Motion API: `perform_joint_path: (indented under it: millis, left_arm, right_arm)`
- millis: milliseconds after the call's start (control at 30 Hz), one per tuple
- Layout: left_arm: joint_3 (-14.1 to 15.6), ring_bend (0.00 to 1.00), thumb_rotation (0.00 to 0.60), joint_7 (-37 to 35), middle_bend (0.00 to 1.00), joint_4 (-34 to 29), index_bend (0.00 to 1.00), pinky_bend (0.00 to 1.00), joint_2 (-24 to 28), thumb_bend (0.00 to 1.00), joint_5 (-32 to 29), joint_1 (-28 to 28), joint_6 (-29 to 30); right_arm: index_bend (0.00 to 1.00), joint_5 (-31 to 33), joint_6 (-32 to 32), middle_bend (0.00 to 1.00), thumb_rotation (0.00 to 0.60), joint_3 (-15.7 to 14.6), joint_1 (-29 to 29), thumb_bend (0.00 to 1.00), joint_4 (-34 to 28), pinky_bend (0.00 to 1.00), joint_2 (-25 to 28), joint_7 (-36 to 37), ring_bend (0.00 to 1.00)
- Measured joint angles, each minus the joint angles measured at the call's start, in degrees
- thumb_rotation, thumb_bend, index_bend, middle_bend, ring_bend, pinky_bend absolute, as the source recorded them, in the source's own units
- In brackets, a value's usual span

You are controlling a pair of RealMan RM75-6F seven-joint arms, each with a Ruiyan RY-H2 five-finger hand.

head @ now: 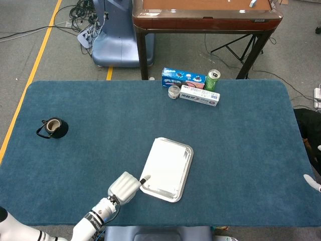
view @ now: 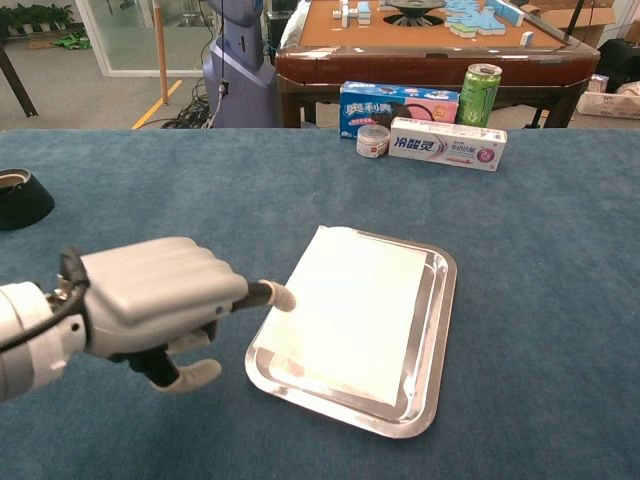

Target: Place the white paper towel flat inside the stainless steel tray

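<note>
While the white paper towel (head: 164,164) lies flat inside the stainless steel tray (head: 186,170) near the front middle of the blue table (head: 241,150), its long axis runs from the near-left toward the far-right, matching the tray's. From the head view, the towel fills most of the tray floor, leaving a bare metal strip along the right rim. The left robot hand (head: 124,186) sits just off the tray's near-left corner, one fingertip pointing at the tray edge and the rest of the fingers curled in, holding nothing. Open cloth surrounds the tray on every side; a black cup (head: 52,127) stands well apart at the left, and a blue box (head: 183,78), a green can (head: 212,80), a toothpaste carton (head: 199,95) and a small round tin (head: 174,92) cluster at the far edge. A sliver of white at the right border (head: 312,182) may be the right robot hand (too little shows to tell its state).

From the chest view, the towel (view: 350,310) sits square in the tray (view: 436,320), its far-left corner lying on the rim. The left robot hand (view: 160,300) hovers beside the tray's left edge, one finger (view: 272,294) extended toward the towel's left border; whether it touches cannot be told.
</note>
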Motion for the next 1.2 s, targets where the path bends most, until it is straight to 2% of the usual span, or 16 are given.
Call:
perform_joint_path:
  millis: [200,267,400,500,600,700,933,1200]
  left_arm:
    - [0.69,0.64,0.6,-4.83,0.7,-1.54,0.12,0.84,5.98,0.39,6.08,5.07,7.12]
    - [1.05,0.59,0.6,-6.92,0.61,-1.72,0.12,0.82,8.55,0.41,8.15,7.22,9.74]
    - [1.83,0.42,0.6,-10.49,0.41,-2.1,0.14,0.69,13.32,0.44,11.11,11.08,13.74]
    - [2.57,0.33,0.6,-13.31,0.33,-2.27,0.18,0.59,16.69,0.45,13.63,14.05,16.16]
    - [3.47,0.28,0.6,-16.71,0.29,-1.77,0.22,0.52,19.37,0.45,16.2,17.4,18.35]
    - [4.17,0.27,0.6,-19.96,0.29,-0.69,0.24,0.48,20.58,0.45,17.34,20.34,20.04]
    - [5.19,0.27,0.6,-29.5,0.29,4.33,0.26,0.46,22.12,0.45,19.96,28.02,24.07]
    - [2.11,0.27,0.6,-35.54,0.29,7.03,0.26,0.46,24.42,0.45,20.45,31.56,24.87]
  right_arm:
    - [0.3,0.72,-1.63,0.34,0.6,-0.15,0.8,0.12,-0.23,0.41,-0.85,-2.01,0.25]
    - [0.3,1.12,-2.21,0.35,0.6,-0.17,1.11,0.12,-0.31,0.41,-1.25,-2.85,0.25]
    - [0.3,1.9,-3.36,0.35,0.6,-0.18,1.78,0.12,-0.4,0.41,-2.23,-4.65,0.25]
    - [0.31,2.36,-4.49,0.35,0.6,-0.32,2.35,0.12,-0.44,0.41,-3.05,-6.35,0.25]
    - [0.32,2.76,-5.88,0.35,0.6,-0.6,2.97,0.12,-0.45,0.41,-3.79,-7.88,0.25]
    - [0.33,3.37,-7.26,0.35,0.6,-0.83,3.63,0.12,-0.41,0.41,-4.42,-8.94,0.25]
    - [0.33,4.82,-8.99,0.35,0.6,-1.01,4.55,0.12,0.13,0.41,-5.64,-10.87,0.25]
    - [0.33,7.26,-12.63,0.35,0.6,-1.13,6.31,0.12,1.35,0.41,-7.08,-12.56,0.25]
